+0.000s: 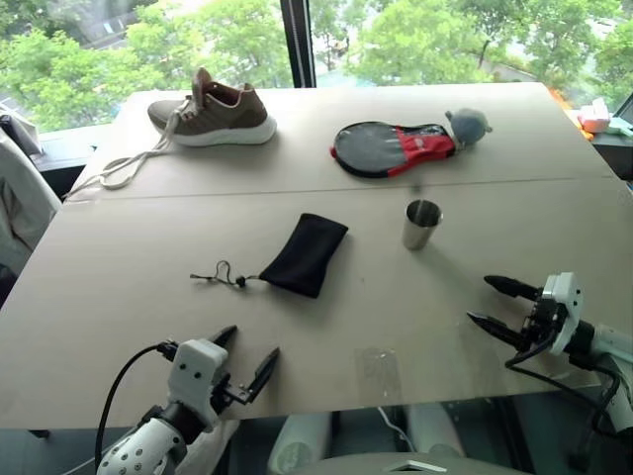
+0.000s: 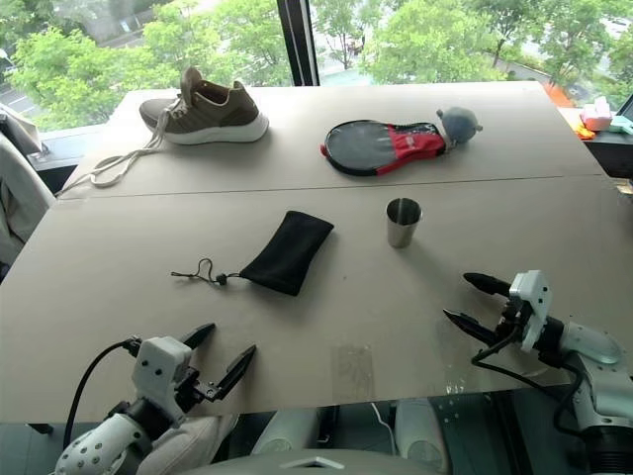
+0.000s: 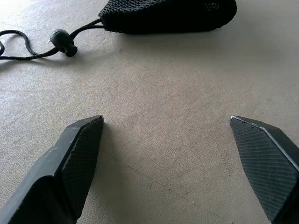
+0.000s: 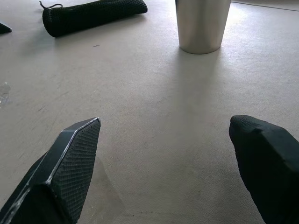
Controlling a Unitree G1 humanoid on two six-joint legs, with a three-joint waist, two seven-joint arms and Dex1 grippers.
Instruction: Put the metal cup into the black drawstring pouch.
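**Cup and pouch both waiting, nothing picked up yet**

Hands are hovering low over the near edge of the worktop (image 1: pixel 119 297), and I am holding nothing in either. My left hand (image 1: pixel 245 362) is standing with its fingers spread wide, pointing toward the black drawstring pouch (image 1: pixel 307 253), which is lying flat near the middle of the worktop with its cord and toggle (image 1: pixel 220 276) trailing toward my left. My right hand (image 1: pixel 497 305) is likewise gaping, aimed at the metal cup (image 1: pixel 421 224), which is standing upright, mouth up, just to the right of the pouch and apart from it.

I am judging this to be the very start: the cup is outside the pouch and both are untouched. Whether the pouch mouth is drawn tight I am unable to say for certain; it is looking cinched at the cord end.

Next, I am expecting to need my right hand reaching forward to close around the cup's wall, while my left is going for the pouch's cord end to lift and hold its mouth open.

A shoe (image 1: pixel 220 111) and a black-and-red paddle case (image 1: pixel 391 147) are lying at the far side, well clear.
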